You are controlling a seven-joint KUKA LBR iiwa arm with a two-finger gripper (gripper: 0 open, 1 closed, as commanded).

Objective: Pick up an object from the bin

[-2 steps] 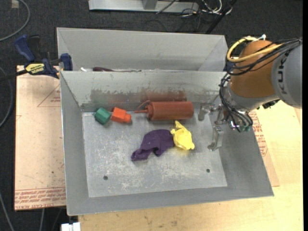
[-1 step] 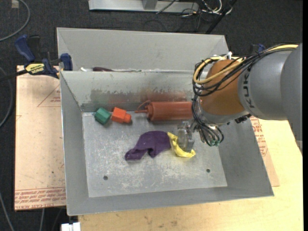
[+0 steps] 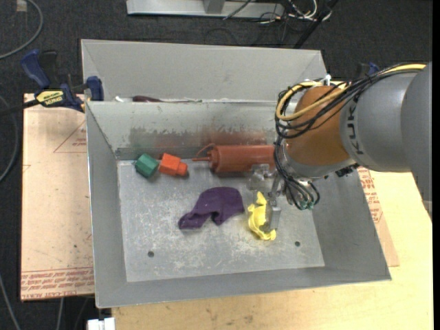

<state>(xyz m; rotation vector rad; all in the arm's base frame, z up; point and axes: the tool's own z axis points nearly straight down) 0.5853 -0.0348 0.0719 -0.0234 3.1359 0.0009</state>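
My gripper (image 3: 273, 215) reaches down into the right middle of the bin, right against a small crumpled yellow thing (image 3: 258, 220) on the floor. Just left of it lies a purple cloth (image 3: 214, 207), rumpled and stretched toward the left. Behind the gripper a reddish-brown cylinder (image 3: 237, 158) lies on its side along the back wall, its right end hidden by the arm.
A green block (image 3: 146, 165) and an orange block (image 3: 173, 165) sit side by side at the back left of the bin floor. The arm with its orange cover and cables hangs over the bin's right side.
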